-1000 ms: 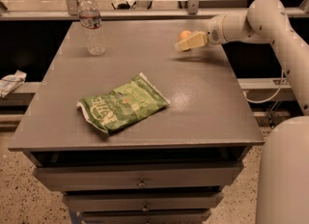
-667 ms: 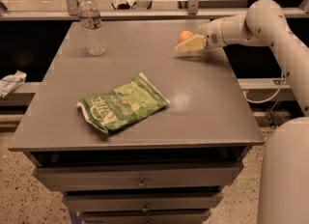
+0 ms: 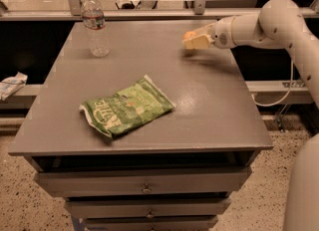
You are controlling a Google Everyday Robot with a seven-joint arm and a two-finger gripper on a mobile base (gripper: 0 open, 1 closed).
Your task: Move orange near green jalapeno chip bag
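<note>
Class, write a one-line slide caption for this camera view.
Gripper holds small round orange above grey table far right, crinkled green chip bag lying centre-front, clear plastic bottle far-left.

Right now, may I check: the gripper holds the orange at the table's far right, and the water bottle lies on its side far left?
Not quite: camera view shows the water bottle standing upright; the gripper does hold the orange far right.

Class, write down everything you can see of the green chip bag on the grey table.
The green jalapeno chip bag is a flat, crinkled packet, green with white lettering and pale edges. It lies skewed on the table, left of centre toward the front, touching nothing else. The gripper is apart from it, over the table's back right.
</note>
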